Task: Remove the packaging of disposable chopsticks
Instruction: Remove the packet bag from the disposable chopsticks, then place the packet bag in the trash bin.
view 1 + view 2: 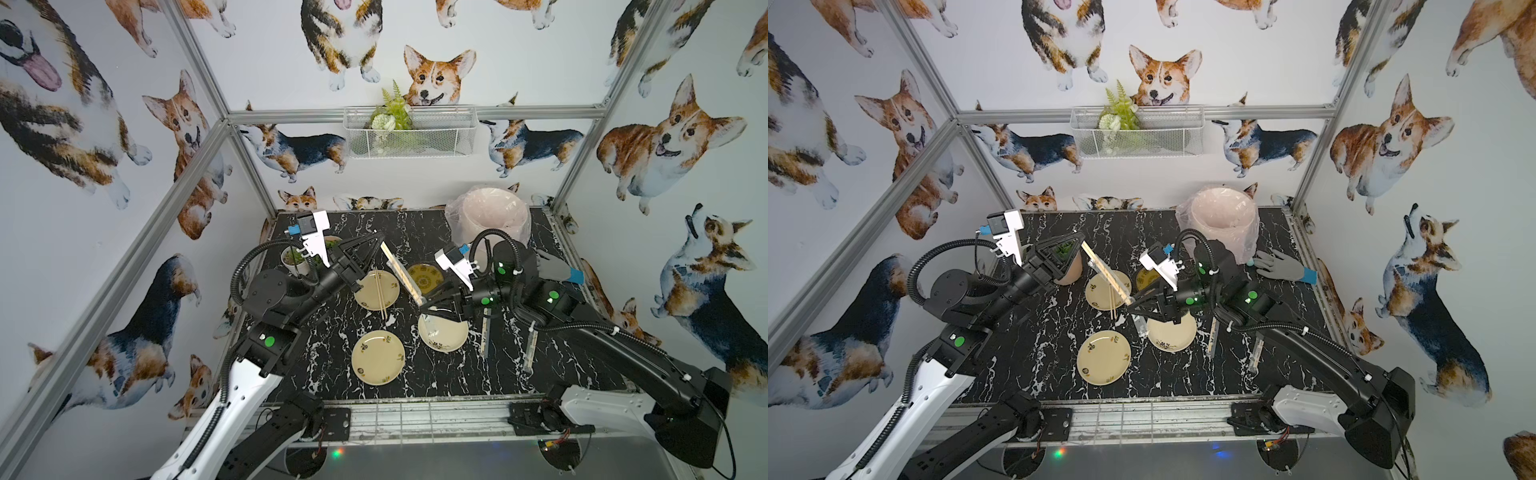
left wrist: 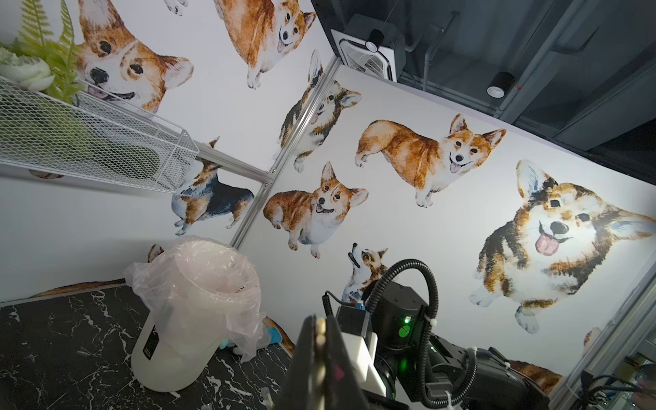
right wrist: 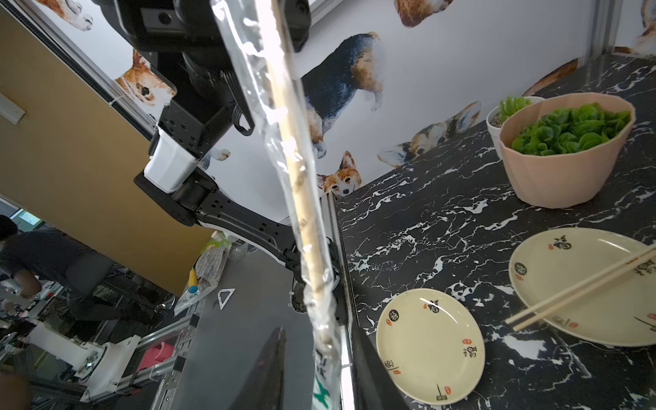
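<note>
A pair of disposable chopsticks (image 1: 401, 272) in its clear packaging (image 3: 248, 71) hangs slanted in the air between both arms. My left gripper (image 1: 380, 240) is shut on the far upper end; the pale stick tips (image 2: 320, 324) show between its jaws. My right gripper (image 1: 424, 307) is at the lower end. Its jaws stand apart around the printed sleeve tail (image 3: 324, 369), with a gap on each side. The sticks (image 3: 298, 184) show through the plastic. A bare pair (image 1: 379, 293) lies across a cream plate (image 1: 365, 297). Two more wrapped pairs (image 1: 486, 332) (image 1: 531, 347) lie on the table at the right.
Two more cream plates (image 1: 378, 356) (image 1: 446, 336) and a dark dish (image 1: 424, 276) sit mid-table. A bin with a clear liner (image 1: 492, 216) stands at the back right, with a grey glove (image 1: 555, 268) beside it. Plant pots (image 1: 295, 257) stand at the back left.
</note>
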